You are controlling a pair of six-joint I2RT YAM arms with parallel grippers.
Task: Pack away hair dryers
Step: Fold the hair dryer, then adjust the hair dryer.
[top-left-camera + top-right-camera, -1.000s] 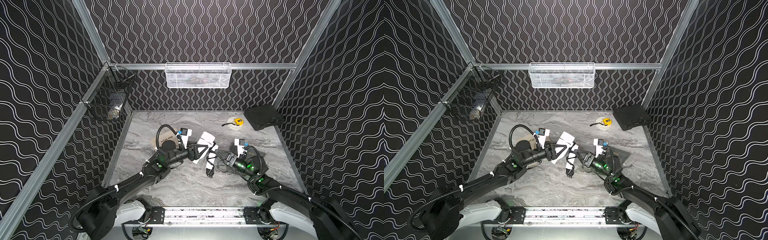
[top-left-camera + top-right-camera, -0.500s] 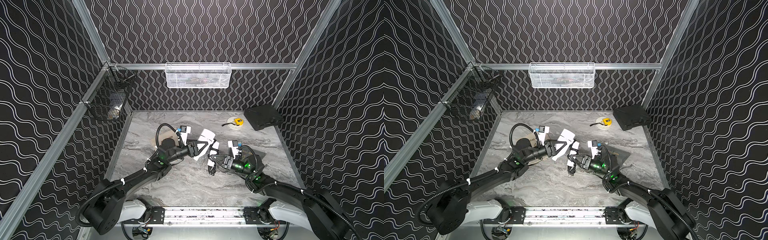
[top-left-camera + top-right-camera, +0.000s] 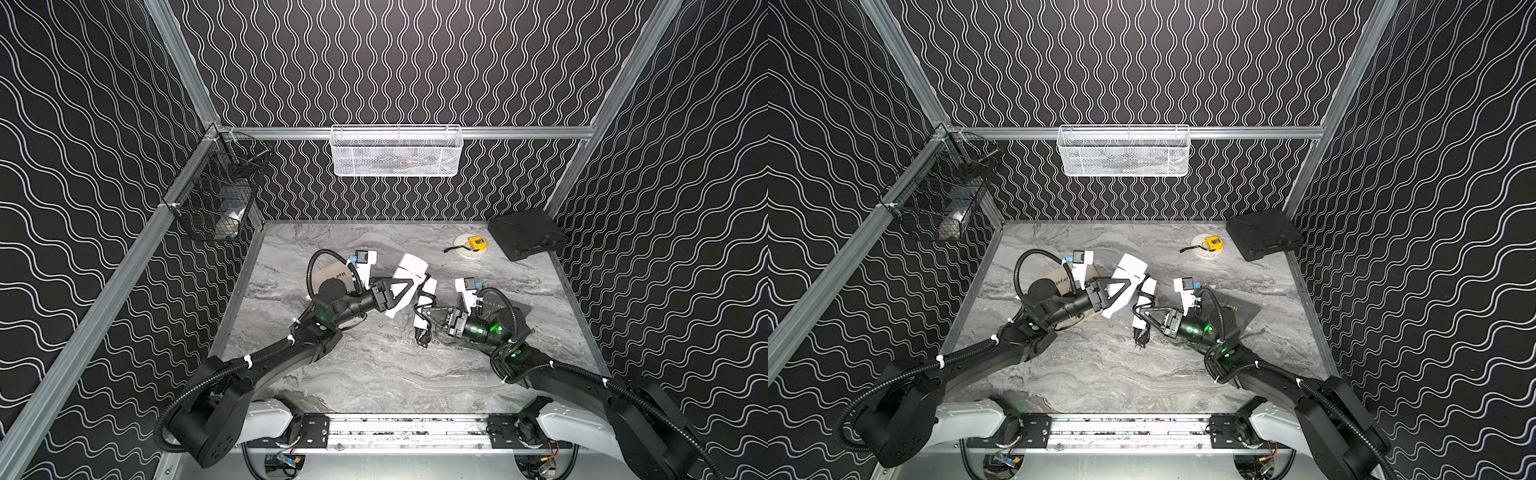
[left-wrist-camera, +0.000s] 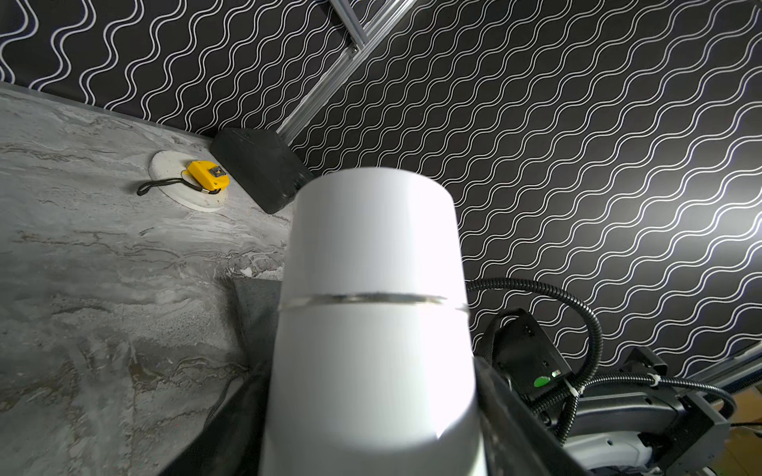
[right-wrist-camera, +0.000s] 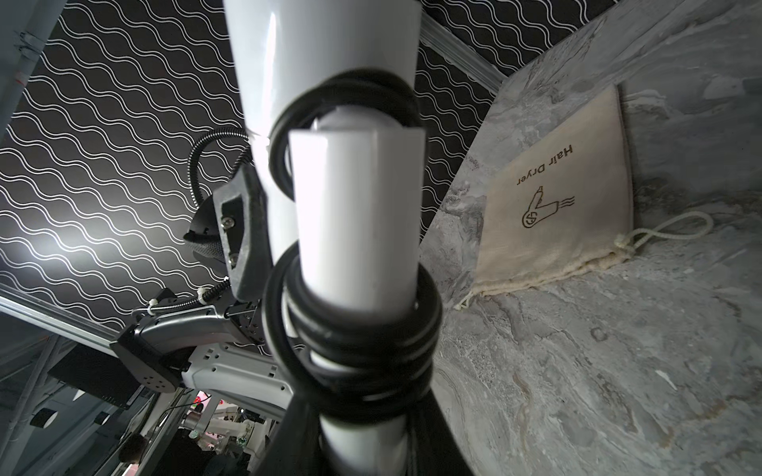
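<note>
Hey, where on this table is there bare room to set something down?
Bare: the near table strip between left arm, right arm and front rail; the back strip between the white hair dryer and back wall. Crowded: the middle, around dryer, beige bag and dark bag.

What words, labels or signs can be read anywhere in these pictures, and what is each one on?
"Hair Dryer", above a small line drawing of a dryer: on the flat beige cloth drawstring bag, in the right wrist view.
Gold print on the dark grey cloth bag: too blurred to read.
Label on the yellow tape measure: too small to read.
No other text is legible.
</note>
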